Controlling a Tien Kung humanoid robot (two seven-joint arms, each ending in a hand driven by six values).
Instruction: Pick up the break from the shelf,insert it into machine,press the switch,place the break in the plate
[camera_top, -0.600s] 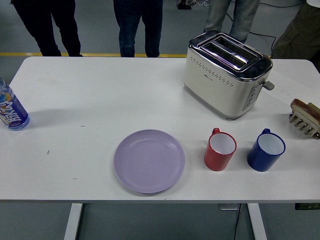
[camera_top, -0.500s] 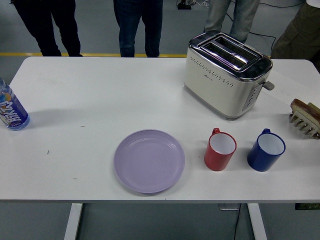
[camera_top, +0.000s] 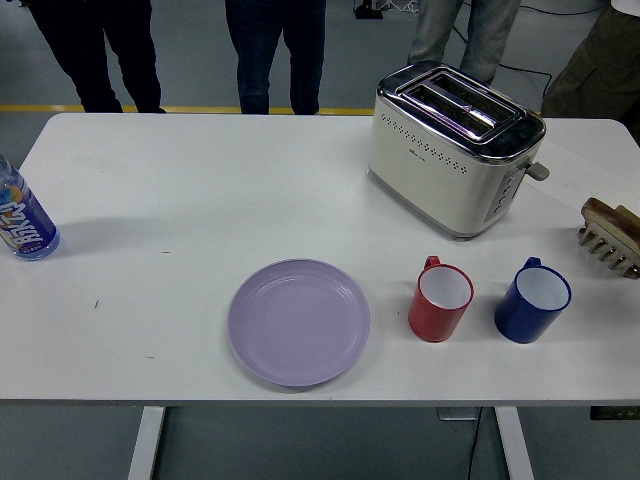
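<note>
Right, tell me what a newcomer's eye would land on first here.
Probably the cream and chrome toaster at the table's far right, its slots open on top. Next the lilac plate, bare, near the front edge, with a red mug and a blue mug side by side to its right. No robot hand is in view.

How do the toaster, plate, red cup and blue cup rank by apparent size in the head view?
1. Toaster, largest.
2. Plate.
3. Red cup and blue cup: they look about alike, so I won't rank them.
</note>
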